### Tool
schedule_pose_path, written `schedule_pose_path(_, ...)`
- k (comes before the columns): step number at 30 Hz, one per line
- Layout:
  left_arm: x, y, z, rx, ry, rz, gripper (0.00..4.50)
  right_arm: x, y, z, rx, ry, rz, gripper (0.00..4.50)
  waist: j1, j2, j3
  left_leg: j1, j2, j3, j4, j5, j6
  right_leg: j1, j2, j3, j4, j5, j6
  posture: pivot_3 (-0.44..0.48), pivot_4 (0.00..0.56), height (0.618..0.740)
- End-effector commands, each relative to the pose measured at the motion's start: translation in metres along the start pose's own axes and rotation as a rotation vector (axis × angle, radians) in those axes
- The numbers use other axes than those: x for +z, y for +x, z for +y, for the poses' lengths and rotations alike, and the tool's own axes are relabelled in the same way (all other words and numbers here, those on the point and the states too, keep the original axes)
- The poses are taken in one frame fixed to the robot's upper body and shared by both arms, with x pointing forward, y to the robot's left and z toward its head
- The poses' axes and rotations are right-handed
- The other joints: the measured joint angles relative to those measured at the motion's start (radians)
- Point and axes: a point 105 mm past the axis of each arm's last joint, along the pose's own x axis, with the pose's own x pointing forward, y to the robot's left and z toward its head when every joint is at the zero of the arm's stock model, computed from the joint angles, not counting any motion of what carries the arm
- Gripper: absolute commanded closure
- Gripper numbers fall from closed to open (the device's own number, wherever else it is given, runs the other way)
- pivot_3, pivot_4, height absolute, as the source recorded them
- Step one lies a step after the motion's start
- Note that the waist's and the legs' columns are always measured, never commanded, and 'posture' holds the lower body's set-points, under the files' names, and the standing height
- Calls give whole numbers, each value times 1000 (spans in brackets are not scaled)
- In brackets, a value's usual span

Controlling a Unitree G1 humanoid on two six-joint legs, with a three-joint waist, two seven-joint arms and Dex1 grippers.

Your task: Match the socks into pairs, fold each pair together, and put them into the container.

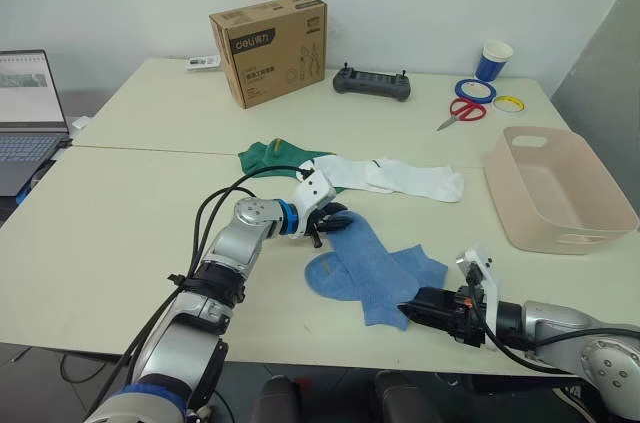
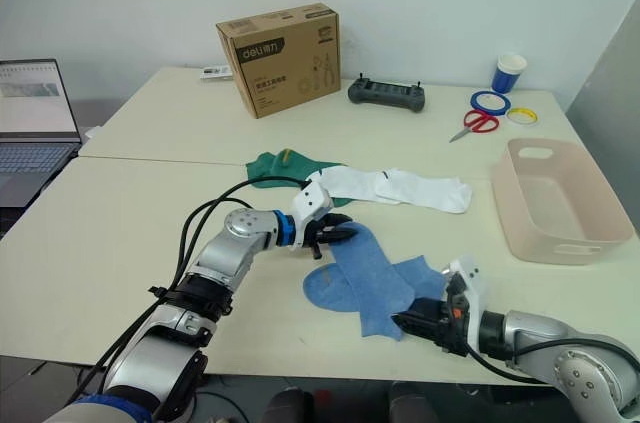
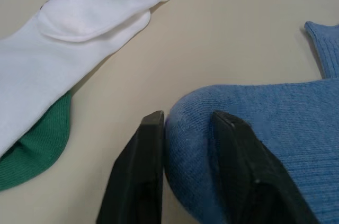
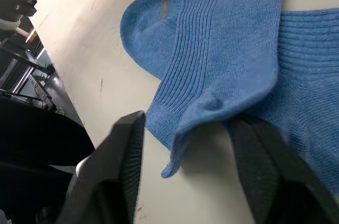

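Two light blue socks (image 1: 372, 273) are laid crossed over one another near the front edge of the tabletop (image 1: 130, 213). The toe end of the upper one lies between the narrowly set fingers of the left hand (image 1: 333, 223), at about 11 o'clock of the blue pile. At about 5 o'clock of the pile, the right hand (image 1: 410, 311) is held wide, its fingers (image 4: 119, 176) straddling a raised fold at the cuff edge without closing on it. Two white socks (image 1: 400, 178) are spread at 12 o'clock of the blue ones, partly overlapping a dark green sock (image 1: 268, 155) at their 9 o'clock. The container (image 1: 556, 186) is seen at 3 o'clock, close to the right end of the white socks.
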Motion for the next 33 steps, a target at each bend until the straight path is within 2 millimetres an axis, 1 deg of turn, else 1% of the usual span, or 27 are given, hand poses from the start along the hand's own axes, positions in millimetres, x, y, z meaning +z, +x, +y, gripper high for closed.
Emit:
schedule_pose_path(1,13,-5,2,7,27,-40,4309,8,2,-1,-9,-26,-31,3365,0,0,0,0,0,0,0,0,0,0,0,0,0,0,0,0,150,740)
schedule_pose_path(2,12,-7,2,8,27,-40,4500,9,2,-1,-10,-25,-36,3789,0,0,0,0,0,0,0,0,0,0,0,0,0,0,0,0,150,740)
schedule_pose_path(4,11,-9,2,12,23,-41,4500,12,2,-2,-5,-22,-49,4464,0,0,0,0,0,0,0,0,0,0,0,0,0,0,0,0,150,740)
schedule_pose_path(7,15,-13,2,42,-30,-91,4500,19,0,0,10,-27,-62,4464,0,0,0,0,0,0,0,0,0,0,0,0,0,0,0,0,150,740)
schedule_pose_path(11,26,-26,-6,51,-65,-155,4500,34,-6,-5,-2,-50,-88,4464,-1,0,0,0,0,0,0,0,0,0,0,0,0,0,0,0,150,740)
schedule_pose_path(14,40,-41,-14,70,-117,-219,4500,50,-14,-5,24,-80,-87,4464,-3,0,0,0,0,0,0,0,0,0,0,0,0,0,0,0,150,740)
schedule_pose_path(16,45,-47,-18,84,-148,-236,4500,57,-18,-5,44,-90,-81,4464,-1,0,0,0,0,1,0,0,0,0,-1,1,0,0,0,0,150,740)
schedule_pose_path(18,41,-52,-27,98,-170,-231,4500,65,-20,-9,39,-103,-94,4464,0,0,0,0,0,0,0,0,0,0,0,0,0,0,0,0,150,740)
schedule_pose_path(20,33,-56,-31,146,-196,-225,4500,73,-21,-22,-4,-85,-117,4464,-3,1,0,1,0,0,0,0,0,0,0,1,0,0,0,0,150,740)
schedule_pose_path(23,28,-60,-35,185,-273,-228,4500,74,-22,-30,-13,-93,-99,4464,-1,1,0,1,0,1,0,0,0,0,0,1,0,0,0,0,150,740)
schedule_pose_path(26,24,-61,-52,186,-278,-219,4500,79,-21,-37,-14,-91,-97,4464,0,1,0,0,0,1,0,0,0,0,0,1,0,0,0,0,150,740)
schedule_pose_path(31,19,-61,-63,235,-337,-221,4500,83,-21,-46,-7,-109,-48,4464,0,1,0,1,0,2,0,0,0,0,-1,2,0,0,0,0,150,740)
schedule_pose_path(33,18,-61,-70,233,-341,-214,4500,81,-22,-53,-26,-112,-8,4464,0,1,0,1,0,1,0,0,0,0,0,1,0,0,0,0,150,740)
